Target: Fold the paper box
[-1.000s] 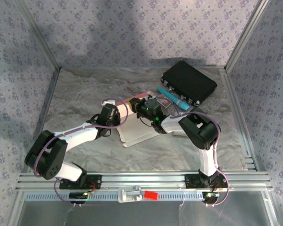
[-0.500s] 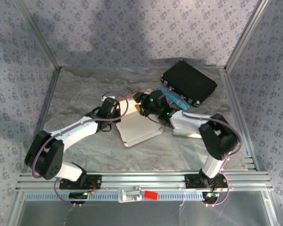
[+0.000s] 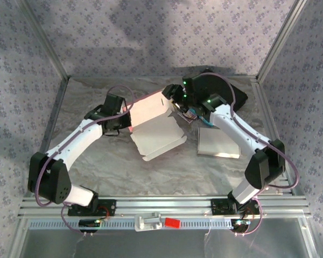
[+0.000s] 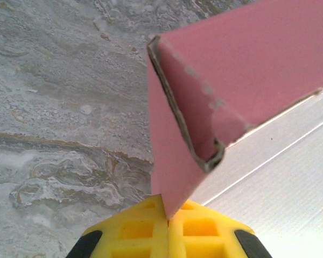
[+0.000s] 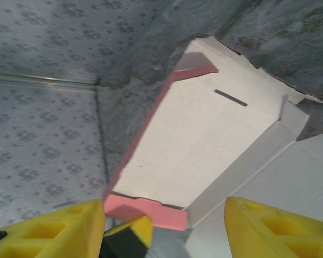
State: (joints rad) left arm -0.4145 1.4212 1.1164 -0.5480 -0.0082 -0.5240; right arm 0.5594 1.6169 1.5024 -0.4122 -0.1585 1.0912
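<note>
The paper box (image 3: 153, 129) is to the left of the black case (image 3: 238, 95) and a little nearer to the arm bases than the case is. It sits on the grey marbled table cover (image 3: 86, 97). The box is half open, with its white inside facing up and its pink outside showing along the back edge and at the left end. The left gripper (image 3: 125, 121) is at the side of the box that is far from the case. In the left wrist view the left gripper (image 4: 168, 217) is pressed together on a pink flap of the box (image 4: 247, 70), and the two yellow pads have no gap between them except the card. The right gripper (image 3: 175, 103) is between the box and the case, at the corner of the box nearest to the case. In the right wrist view its yellow fingers (image 5: 48, 228) stand wide apart; a pink edge of the box (image 5: 204, 145) lies between them, and they are not squeezing it. A flat white sheet (image 3: 218, 144) lies just in front of the case, apart from the box.
</note>
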